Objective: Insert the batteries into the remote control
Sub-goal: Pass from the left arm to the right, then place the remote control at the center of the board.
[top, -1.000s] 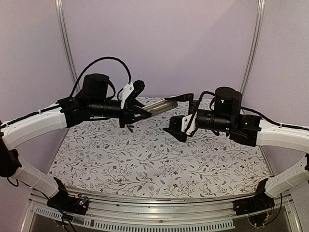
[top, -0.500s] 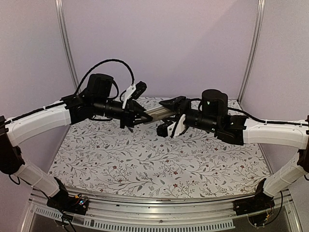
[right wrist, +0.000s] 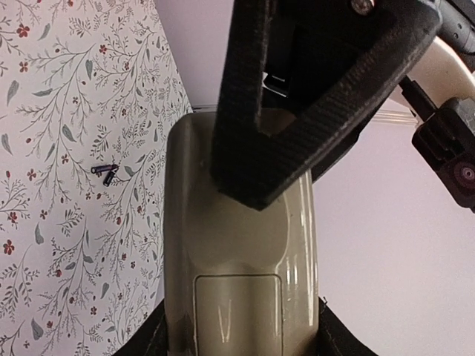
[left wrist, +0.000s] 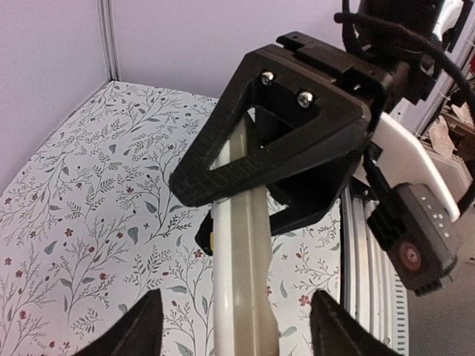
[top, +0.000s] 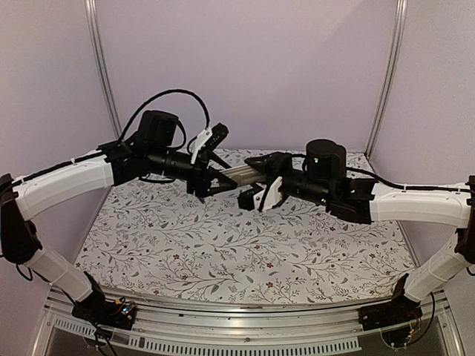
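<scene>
Remote control [top: 234,175]: it is held in the air above the far half of the counter [top: 245,252], level, with one hand at each end. This is judged to be a handover from the left hand to the right.
Right hand [top: 249,179]: it is clenched on the remote control. In the right wrist view its own fingers [right wrist: 154,343] are pressed against both long edges, and the tan-grey back is turned toward that camera.
Left hand [top: 220,178]: it is set at the remote control's other end. In the left wrist view, strips of counter are seen between its fingers [left wrist: 145,326] and the bar, so it has let go.
Cover panel [right wrist: 237,304]: its outline is seen closed in the back. The recess is therefore judged not yet opened, which would explain why no cell is being carried.
Batteries [right wrist: 106,172]: they are left lying on the counter close to an edge that meets a wall, well apart from both hands. Which edge it is cannot be told.
Count: one remote control, two hands, one cover panel. The batteries appear to be two small dark sticks lying just beside each other, though they are too small for the count to be certain.
</scene>
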Motion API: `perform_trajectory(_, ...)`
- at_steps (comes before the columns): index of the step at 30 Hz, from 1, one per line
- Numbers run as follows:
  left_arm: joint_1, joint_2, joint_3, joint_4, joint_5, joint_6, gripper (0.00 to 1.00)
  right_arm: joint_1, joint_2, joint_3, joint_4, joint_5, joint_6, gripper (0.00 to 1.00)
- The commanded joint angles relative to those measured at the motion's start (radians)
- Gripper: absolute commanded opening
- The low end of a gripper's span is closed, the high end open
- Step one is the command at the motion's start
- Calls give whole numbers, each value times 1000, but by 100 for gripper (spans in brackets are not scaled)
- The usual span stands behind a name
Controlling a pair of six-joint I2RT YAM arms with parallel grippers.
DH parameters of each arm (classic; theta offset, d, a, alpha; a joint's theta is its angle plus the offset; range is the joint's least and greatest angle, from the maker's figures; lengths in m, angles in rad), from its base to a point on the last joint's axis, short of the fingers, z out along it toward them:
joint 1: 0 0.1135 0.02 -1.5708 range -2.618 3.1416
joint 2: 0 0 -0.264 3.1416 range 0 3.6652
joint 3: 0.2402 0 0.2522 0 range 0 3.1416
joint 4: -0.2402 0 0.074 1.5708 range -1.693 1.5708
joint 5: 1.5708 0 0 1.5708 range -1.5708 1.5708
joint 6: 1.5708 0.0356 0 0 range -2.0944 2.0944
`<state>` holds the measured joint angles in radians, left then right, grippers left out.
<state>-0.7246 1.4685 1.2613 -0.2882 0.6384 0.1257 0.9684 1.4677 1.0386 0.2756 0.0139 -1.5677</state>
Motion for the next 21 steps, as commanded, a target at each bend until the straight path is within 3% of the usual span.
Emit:
perform_trajectory(1,15,-25,20,-25,-111,11,99,7,-7,33,-65,31,187,25)
perform_trajectory(4,40,-72,-1,-11,-186,30,100,5,-7,44,-223,0,383,25)
perform_trajectory(7,65,-130,-48,23,-203,56,100,2,4,27,-383,-137,582,25)
perform_trajectory(12,80,-194,-121,27,-238,107,100,-20,47,-48,-472,-332,864,26)
perform_trajectory(15,83,-202,-137,9,-262,119,100,-34,94,-84,-487,-407,936,26)
perform_trajectory(21,87,-221,-166,28,-265,115,100,-40,248,-71,-541,-401,974,27)
